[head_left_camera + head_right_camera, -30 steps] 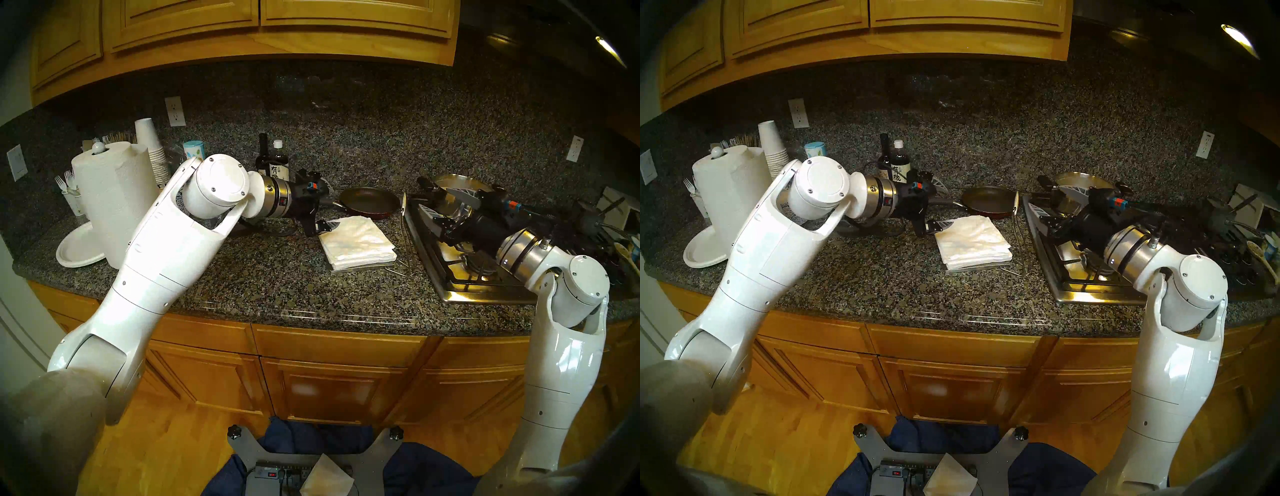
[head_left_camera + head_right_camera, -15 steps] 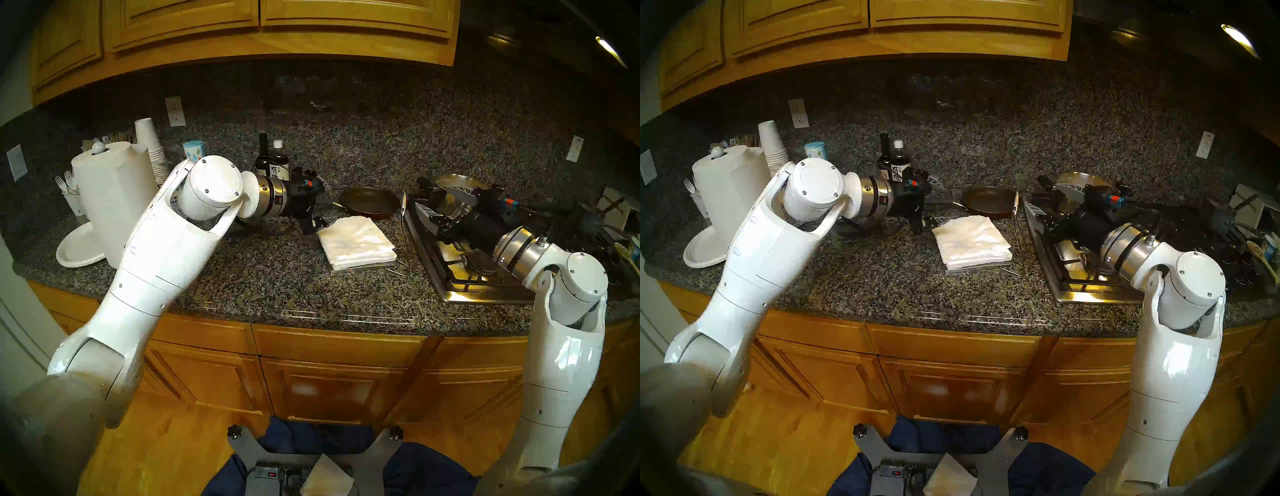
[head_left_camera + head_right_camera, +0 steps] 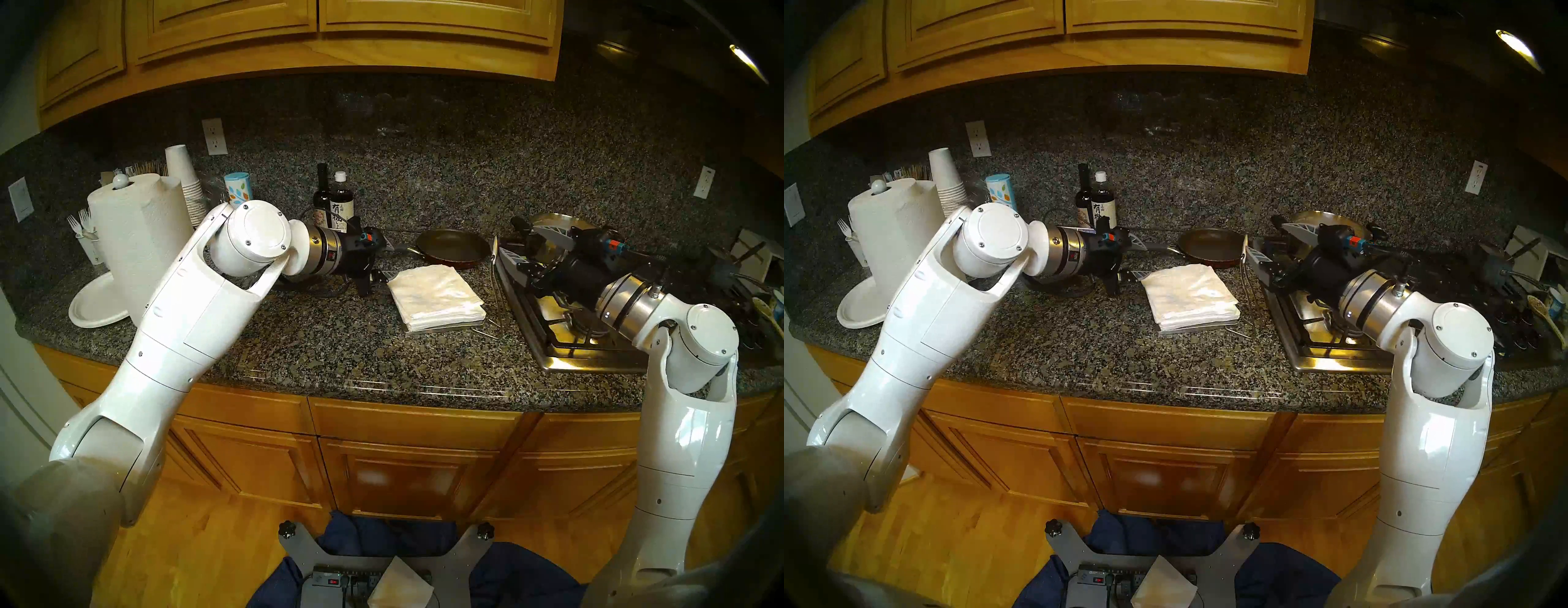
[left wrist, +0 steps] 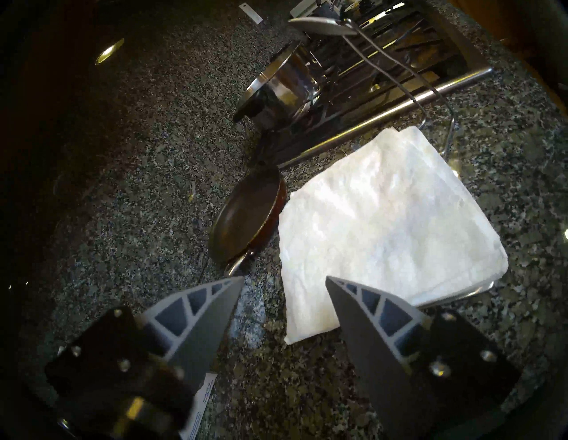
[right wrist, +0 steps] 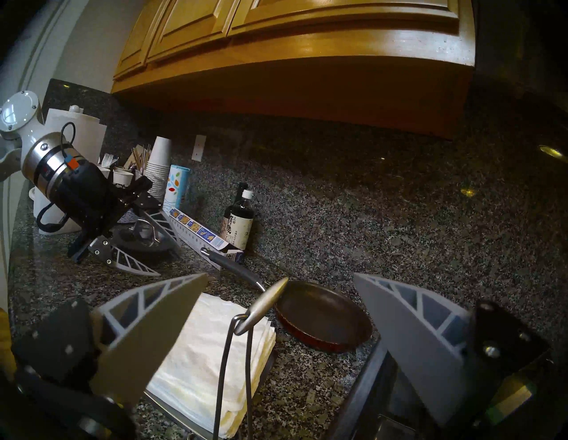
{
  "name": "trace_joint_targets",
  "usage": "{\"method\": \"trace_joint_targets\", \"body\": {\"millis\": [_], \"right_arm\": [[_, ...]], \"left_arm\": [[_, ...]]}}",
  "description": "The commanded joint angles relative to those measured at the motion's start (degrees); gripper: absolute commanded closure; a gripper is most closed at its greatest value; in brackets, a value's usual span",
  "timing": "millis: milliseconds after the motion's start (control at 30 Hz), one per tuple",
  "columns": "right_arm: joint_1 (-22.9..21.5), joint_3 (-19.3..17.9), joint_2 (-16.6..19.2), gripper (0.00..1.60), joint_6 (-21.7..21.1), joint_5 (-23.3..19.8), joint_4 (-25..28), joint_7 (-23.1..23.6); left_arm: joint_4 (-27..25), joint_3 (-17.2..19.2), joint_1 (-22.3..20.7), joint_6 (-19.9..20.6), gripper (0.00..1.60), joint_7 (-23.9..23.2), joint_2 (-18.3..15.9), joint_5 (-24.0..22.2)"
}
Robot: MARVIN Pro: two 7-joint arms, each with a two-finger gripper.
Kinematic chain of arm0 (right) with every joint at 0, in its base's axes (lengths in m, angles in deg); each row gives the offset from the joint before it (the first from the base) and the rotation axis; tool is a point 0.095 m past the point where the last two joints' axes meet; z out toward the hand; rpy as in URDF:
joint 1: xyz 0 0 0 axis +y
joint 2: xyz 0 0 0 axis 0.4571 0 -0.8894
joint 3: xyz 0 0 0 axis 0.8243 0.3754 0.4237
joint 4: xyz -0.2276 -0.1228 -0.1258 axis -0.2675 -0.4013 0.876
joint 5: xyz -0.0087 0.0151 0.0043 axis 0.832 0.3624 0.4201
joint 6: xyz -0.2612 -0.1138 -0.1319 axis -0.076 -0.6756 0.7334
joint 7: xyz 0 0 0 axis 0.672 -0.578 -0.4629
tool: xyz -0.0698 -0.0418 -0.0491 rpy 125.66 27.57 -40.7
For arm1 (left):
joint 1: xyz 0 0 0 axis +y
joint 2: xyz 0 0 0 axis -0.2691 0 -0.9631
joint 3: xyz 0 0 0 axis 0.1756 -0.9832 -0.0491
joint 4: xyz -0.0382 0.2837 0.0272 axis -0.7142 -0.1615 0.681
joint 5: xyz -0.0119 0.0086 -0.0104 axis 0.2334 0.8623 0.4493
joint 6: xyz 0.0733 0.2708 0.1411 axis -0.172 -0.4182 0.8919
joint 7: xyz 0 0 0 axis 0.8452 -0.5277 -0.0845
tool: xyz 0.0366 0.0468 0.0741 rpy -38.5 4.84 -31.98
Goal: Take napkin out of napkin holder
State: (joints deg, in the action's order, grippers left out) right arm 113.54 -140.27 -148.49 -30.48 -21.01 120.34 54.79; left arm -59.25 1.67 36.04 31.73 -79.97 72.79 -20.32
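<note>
A thick stack of white napkins point(image 3: 439, 303) lies on the flat silver napkin holder point(image 3: 445, 329) in the middle of the counter. The top napkin point(image 3: 432, 285) is crinkled and overhangs the stack at its left corner point(image 4: 302, 333). The holder's wire arm stands raised, its spoon-shaped tip point(image 3: 494, 251) at the stack's right. My left gripper point(image 3: 387, 262) is open and empty just left of the napkin's corner point(image 4: 284, 278). My right gripper point(image 3: 521, 242) is open over the stovetop's left edge, with the spoon tip point(image 5: 268, 302) just beyond its fingertips point(image 5: 280, 275).
A frying pan point(image 3: 452, 248) sits behind the stack, with a steel stovetop point(image 3: 585, 352) and a pot point(image 3: 551, 220) to the right. Two dark bottles point(image 3: 333, 199), a paper towel roll point(image 3: 142, 242), cups and a plate point(image 3: 97, 305) are on the left. A white sheet point(image 3: 401, 588) lies on my base.
My left arm has lowered slightly, its gripper beside the stack's left corner. The top napkin's corner has shifted slightly left. My right arm has shifted slightly left.
</note>
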Motion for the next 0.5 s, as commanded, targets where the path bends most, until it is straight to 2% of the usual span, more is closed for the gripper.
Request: {"method": "trace_joint_targets", "body": {"millis": [0, 100, 267, 467], "right_arm": [[-1.9, -0.4, 0.5, 0.00, 0.0, 0.0, 1.0, -0.6], [-1.9, -0.4, 0.5, 0.00, 0.1, 0.0, 0.8, -0.7], [-1.9, -0.4, 0.6, 0.00, 0.2, 0.0, 0.4, -0.8], [-2.2, 0.0, 0.5, 0.00, 0.4, 0.0, 0.0, -1.1]], "left_arm": [[1.0, -0.5, -2.0, -0.7, 0.38, 0.9, 1.1, 1.0], [1.3, -0.2, -1.9, -0.4, 0.35, 1.6, 1.2, 1.3], [1.7, 0.2, -2.0, -0.7, 0.43, 1.6, 1.0, 1.5], [1.8, 0.5, -1.6, -1.0, 0.40, 1.5, 0.7, 1.8]]}}
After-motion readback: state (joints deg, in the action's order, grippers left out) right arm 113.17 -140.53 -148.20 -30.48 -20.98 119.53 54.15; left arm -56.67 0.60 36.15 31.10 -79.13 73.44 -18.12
